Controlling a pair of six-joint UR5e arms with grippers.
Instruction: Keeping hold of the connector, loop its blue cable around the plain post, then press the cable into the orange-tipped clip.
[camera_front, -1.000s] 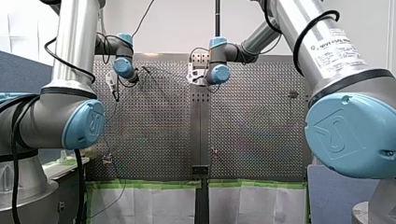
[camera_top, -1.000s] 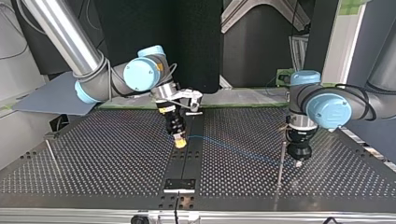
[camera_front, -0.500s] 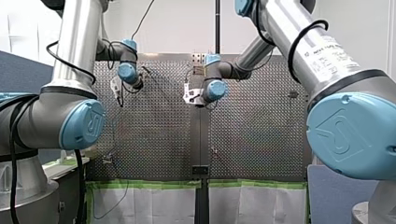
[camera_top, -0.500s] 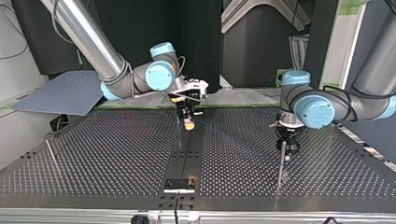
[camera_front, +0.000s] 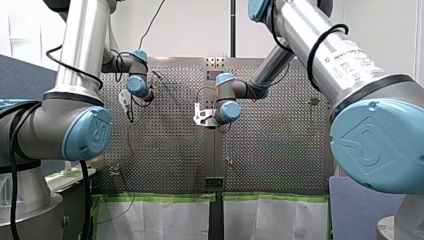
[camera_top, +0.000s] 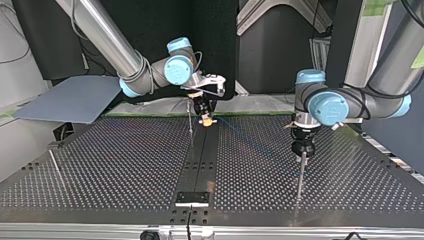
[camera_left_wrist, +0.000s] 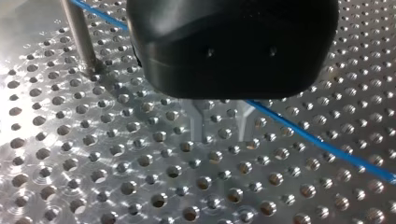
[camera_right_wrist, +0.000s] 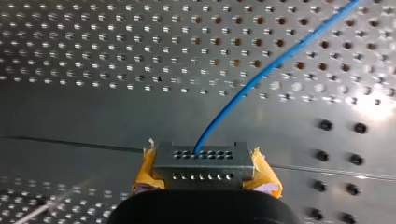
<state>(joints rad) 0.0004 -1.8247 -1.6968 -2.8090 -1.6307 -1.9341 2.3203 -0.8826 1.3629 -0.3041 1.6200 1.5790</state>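
Connector (camera_right_wrist: 203, 169) clamped between my right gripper's (camera_right_wrist: 203, 161) yellow pads (camera_right_wrist: 264, 173); blue cable (camera_right_wrist: 261, 74) runs off over perforated table (camera_right_wrist: 93, 56) past my left gripper (camera_left_wrist: 221, 134) (metal fingers (camera_left_wrist: 197, 123) apart, cable just beside them), plain post (camera_left_wrist: 79, 37) nearby.

Perforated metal table (camera_top: 100, 165) is carrying the setup. A smooth centre strip (camera_top: 200, 160) is running down its middle, and a small plate (camera_top: 192, 198) is sitting on the strip at the near edge of the top view. A plain post (camera_top: 299, 175) is standing upright at that view's right. A thin rod (camera_top: 54, 165) is rising near its left edge. In the front view, a small red-tipped upright piece (camera_front: 229, 161) is standing just beside the strip.
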